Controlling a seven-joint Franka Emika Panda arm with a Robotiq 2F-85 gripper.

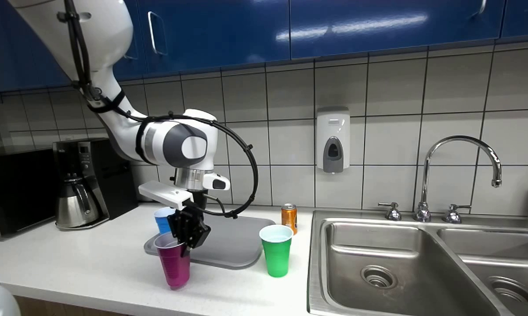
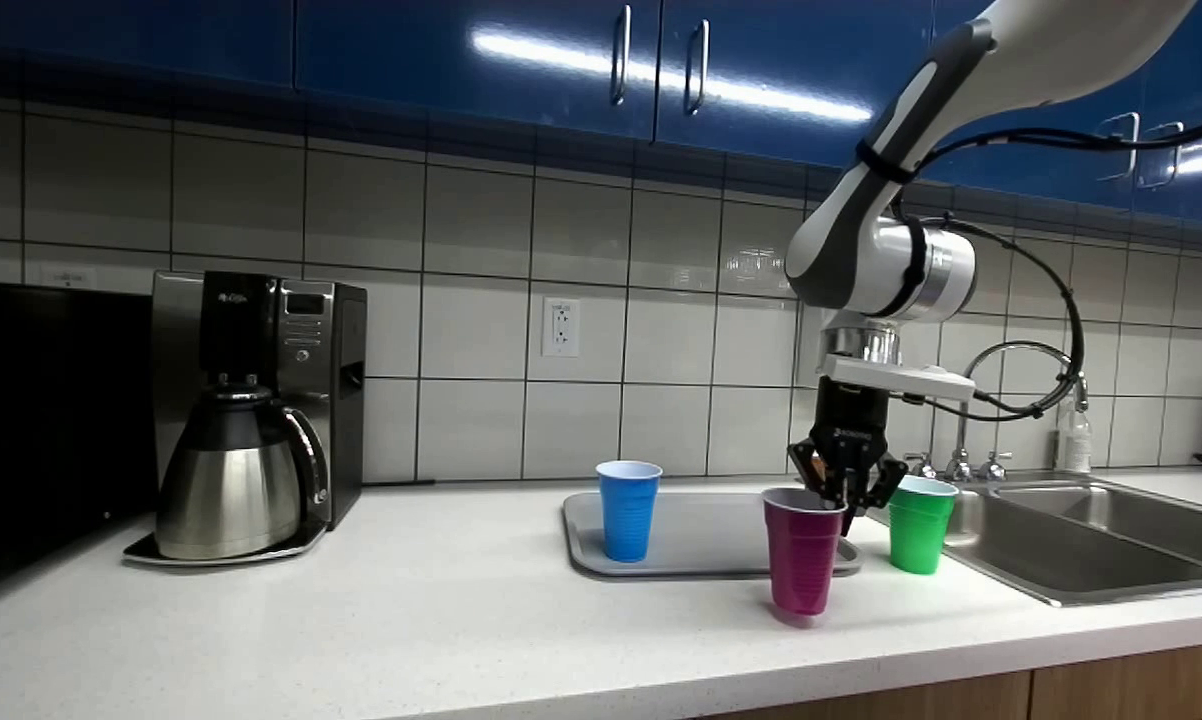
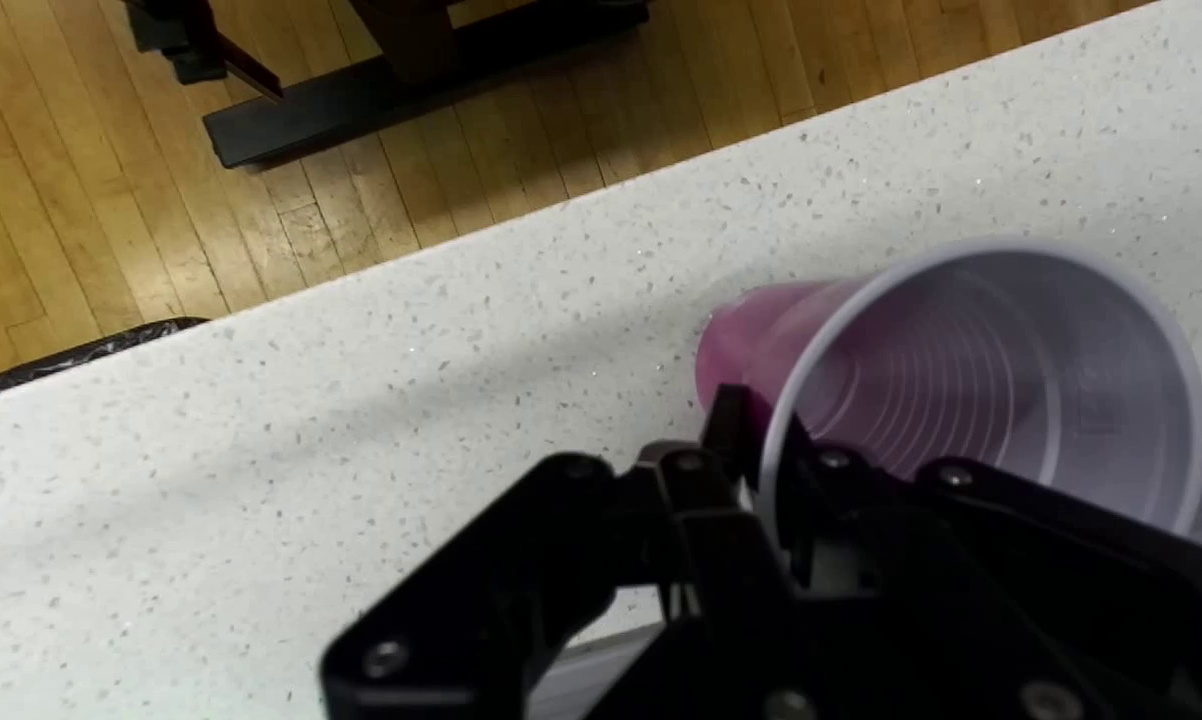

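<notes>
Close to the front edge of the worktop [image 2: 441,620], the purple cup [image 2: 801,560] leans a little, mouth up, nearer to me than the grey tray [image 2: 711,535]. Its base is at the worktop or barely off it; a pinkish patch shows beneath, but I cannot tell whether they touch. Just over the mouth hangs the tool [image 3: 761,430], pinching the purple cup's wall at the rim: one finger reaches inside, its partner lies against the outside, and the pale lip runs between them. So the step in hand, I would judge, is a hold on this cup by its lip. Any move from here calls for a firm but gentle pinch, since such thin plastic may flex or swing, and for room to clear the things nearby.

Behind the purple cup, the grey tray lies flat, with the blue cup [image 2: 628,515] upright on it. Between tray and sink [image 1: 317,263] the green cup [image 1: 277,254] stands upright on the worktop, an orange can [image 1: 289,217] near behind it. Well apart, toward the opposite end, is the coffee maker [image 2: 323,330] with its steel carafe [image 2: 231,500]. Farthest back, the tiled wall [image 1: 391,87] carries a soap dispenser [image 1: 333,118], and blue cabinets [image 1: 220,30] run above.
</notes>
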